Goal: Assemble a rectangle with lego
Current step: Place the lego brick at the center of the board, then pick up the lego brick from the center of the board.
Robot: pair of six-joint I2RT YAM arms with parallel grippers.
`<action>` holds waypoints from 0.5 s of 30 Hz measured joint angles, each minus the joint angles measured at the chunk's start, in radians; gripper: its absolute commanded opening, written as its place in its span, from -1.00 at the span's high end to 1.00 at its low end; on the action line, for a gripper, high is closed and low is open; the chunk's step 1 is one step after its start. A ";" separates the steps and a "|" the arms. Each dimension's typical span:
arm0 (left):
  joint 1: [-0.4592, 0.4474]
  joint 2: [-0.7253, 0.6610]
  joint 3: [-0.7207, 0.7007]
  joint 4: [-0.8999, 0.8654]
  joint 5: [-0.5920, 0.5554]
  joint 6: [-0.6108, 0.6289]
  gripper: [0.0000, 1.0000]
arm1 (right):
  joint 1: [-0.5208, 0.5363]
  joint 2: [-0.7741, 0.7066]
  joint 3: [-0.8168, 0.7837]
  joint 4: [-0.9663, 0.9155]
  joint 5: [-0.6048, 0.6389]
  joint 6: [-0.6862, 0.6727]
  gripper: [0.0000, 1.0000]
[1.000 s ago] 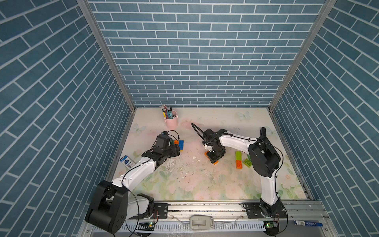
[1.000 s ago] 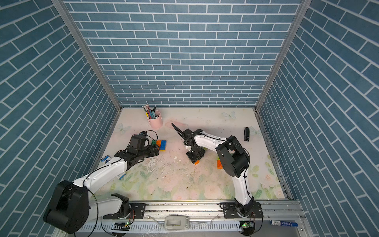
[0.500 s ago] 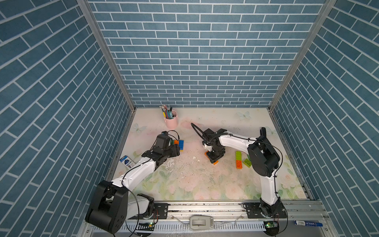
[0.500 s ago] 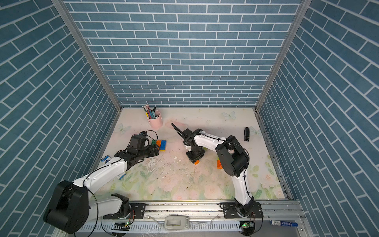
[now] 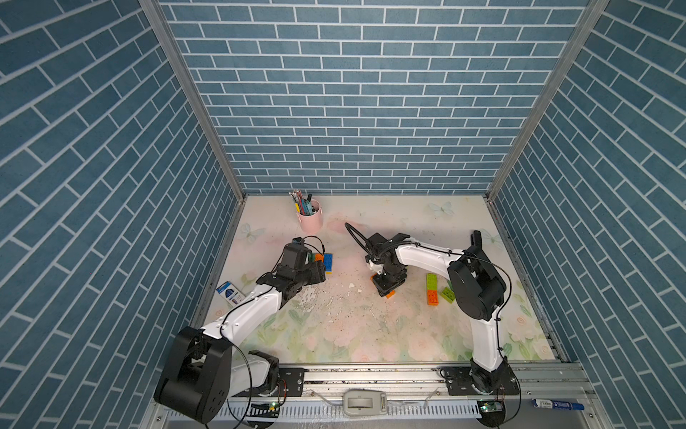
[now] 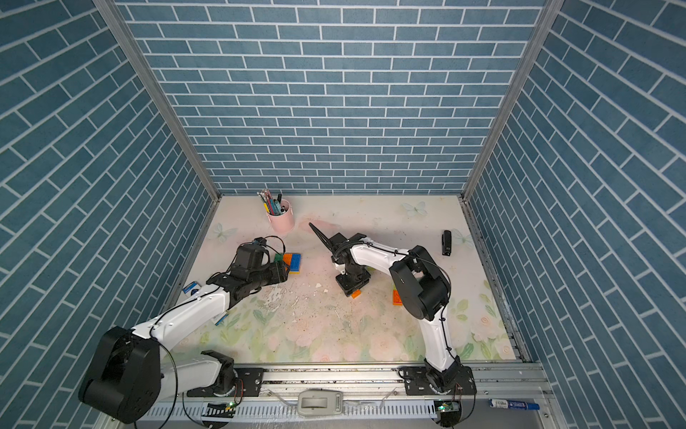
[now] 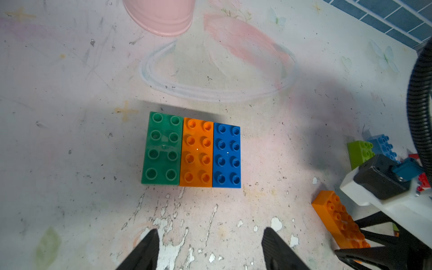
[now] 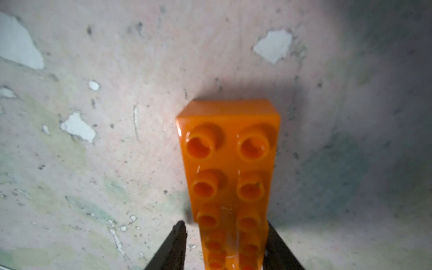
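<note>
A dark green (image 7: 162, 148), an orange (image 7: 197, 153) and a blue lego brick (image 7: 226, 155) lie side by side, touching, as one flat block (image 5: 323, 260) (image 6: 289, 262). My left gripper (image 7: 210, 233) (image 5: 320, 273) hovers just short of that block, open and empty. Over at mid-table, another orange brick (image 8: 228, 163) (image 5: 389, 295) (image 6: 356, 294) lies studs up. My right gripper (image 8: 225, 225) (image 5: 387, 286) straddles its near end with the jaws open. One finger (image 8: 178, 238) stands clear of the brick; the other is right against its side.
A lime-and-orange pair (image 5: 431, 288) and a loose lime brick (image 5: 448, 294) lie near the right arm. Lime (image 7: 358, 152), light blue (image 7: 383, 146) and red bricks (image 7: 423, 180) sit behind it. A pink pen cup (image 5: 310, 219), a small blue box (image 5: 230, 293) and a black object (image 6: 446, 243) stand nearby.
The right gripper's jaws have spread apart around the orange brick, which stays on the table. Neither arm has visibly shifted, and the left gripper is unchanged.
</note>
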 measured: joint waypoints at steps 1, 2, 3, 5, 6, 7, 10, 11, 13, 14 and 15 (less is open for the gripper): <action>0.000 -0.003 0.000 0.000 0.000 0.000 -0.46 | -0.005 -0.003 0.000 0.001 -0.013 0.004 -0.16; 0.000 -0.006 0.000 0.000 0.000 0.001 -0.47 | -0.014 -0.008 0.000 0.001 -0.028 0.008 -0.18; 0.000 -0.011 0.000 0.000 -0.001 0.003 -0.48 | -0.024 -0.016 0.000 0.000 -0.037 0.012 -0.19; 0.000 -0.024 0.000 0.000 -0.004 0.008 -0.50 | -0.059 -0.054 0.000 -0.002 -0.060 0.023 -0.19; 0.000 -0.030 0.000 0.000 -0.004 0.011 -0.51 | -0.078 -0.077 0.000 -0.003 -0.066 0.026 -0.19; 0.000 -0.038 0.000 0.000 -0.005 0.018 -0.53 | -0.101 -0.105 0.000 -0.003 -0.072 0.029 -0.19; -0.021 -0.045 0.018 0.000 -0.025 0.042 -0.56 | -0.184 -0.188 0.000 0.003 -0.082 0.066 -0.13; -0.040 -0.044 0.030 0.000 -0.040 0.055 -0.56 | -0.220 -0.208 0.000 0.008 -0.080 0.086 -0.10; -0.099 -0.029 0.066 -0.003 -0.069 0.084 -0.57 | -0.271 -0.214 0.008 0.010 -0.057 0.121 -0.09; -0.139 -0.014 0.090 0.002 -0.084 0.100 -0.57 | -0.297 -0.202 0.016 0.011 -0.034 0.133 -0.09; -0.177 0.002 0.110 0.009 -0.095 0.113 -0.57 | -0.315 -0.182 0.029 0.010 -0.010 0.149 -0.09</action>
